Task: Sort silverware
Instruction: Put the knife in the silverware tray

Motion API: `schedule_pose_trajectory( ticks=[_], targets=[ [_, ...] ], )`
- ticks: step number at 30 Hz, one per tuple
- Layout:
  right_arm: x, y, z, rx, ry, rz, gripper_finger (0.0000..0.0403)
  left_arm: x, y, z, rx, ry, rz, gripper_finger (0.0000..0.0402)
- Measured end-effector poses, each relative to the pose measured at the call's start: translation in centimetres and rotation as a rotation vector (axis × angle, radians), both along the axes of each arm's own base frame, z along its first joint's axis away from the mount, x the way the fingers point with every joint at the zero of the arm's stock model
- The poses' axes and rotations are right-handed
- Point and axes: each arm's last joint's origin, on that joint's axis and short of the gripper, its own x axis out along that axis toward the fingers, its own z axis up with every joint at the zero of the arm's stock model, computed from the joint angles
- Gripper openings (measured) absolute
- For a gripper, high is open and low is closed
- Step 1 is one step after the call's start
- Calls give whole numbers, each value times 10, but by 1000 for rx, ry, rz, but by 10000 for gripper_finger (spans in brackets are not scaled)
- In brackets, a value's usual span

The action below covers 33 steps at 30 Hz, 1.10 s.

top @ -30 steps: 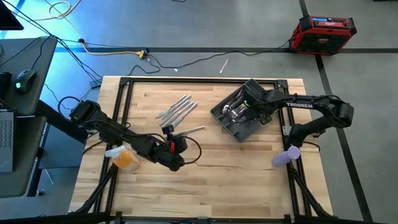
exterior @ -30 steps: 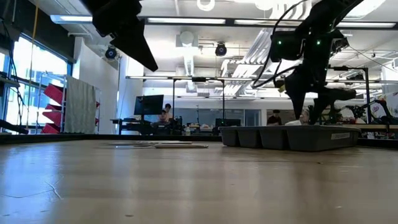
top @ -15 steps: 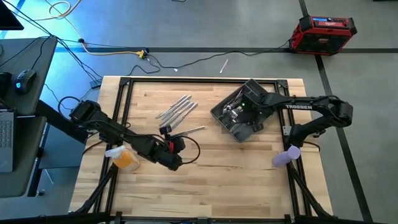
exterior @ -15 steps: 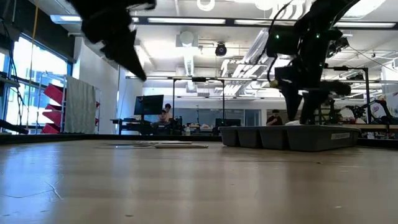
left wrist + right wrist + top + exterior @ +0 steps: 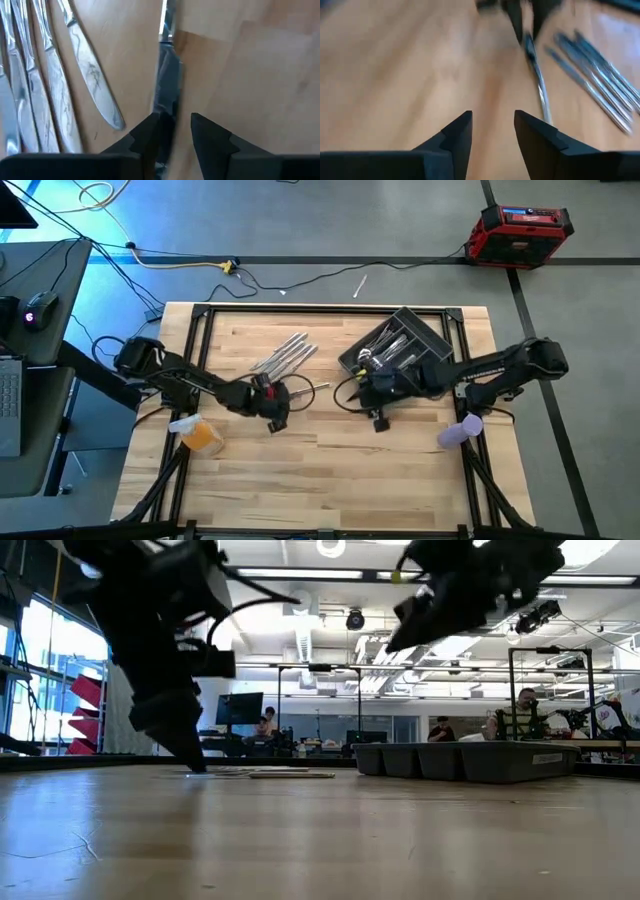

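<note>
Several silver knives lie side by side on the wood left of the dark grey tray, which holds more silverware. One lone knife lies nearer the table's middle. My left gripper is down at that knife's left end, open, with the knife running between its fingers. My right gripper hovers open and bare just right of the lone knife, which shows ahead of it in the right wrist view. My left gripper's fingers come slanting down from the table's left and stand on either side of the lone knife's end, along its length. The knife lies flat on the wood. Whether a finger touches it, I cannot tell.
An orange cup stands by the left edge and a purple object by the right edge. The near half of the table is bare wood. In the low view the tray stands right of the flat knives.
My left gripper has swung toward the table's far edge and come down to the lone knife's left end. My right gripper has left the tray and swung toward the table's left and near side, tipping more level, ending close to the lone knife's right end.
</note>
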Motion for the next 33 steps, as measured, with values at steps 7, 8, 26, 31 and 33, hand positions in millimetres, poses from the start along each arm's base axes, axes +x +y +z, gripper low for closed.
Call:
schedule_pose_trajectory(
  ticks=[7,8,26,31,33],
  targets=[
    [13,33,-8,84,-78,-20,134,2,23,-11,-197,-65,-20,73],
    [14,37,-11,82,-69,-25,134,2,23,-11,-240,-72,-16,63],
    [27,86,-102,292,230,-83,134,22,-45,12,-599,-424,-199,0],
    [23,98,-109,369,276,-141,133,21,-45,12,-578,-430,-200,0],
    [22,100,-109,402,280,-203,133,22,-45,12,-565,-436,-203,0]
  ],
)
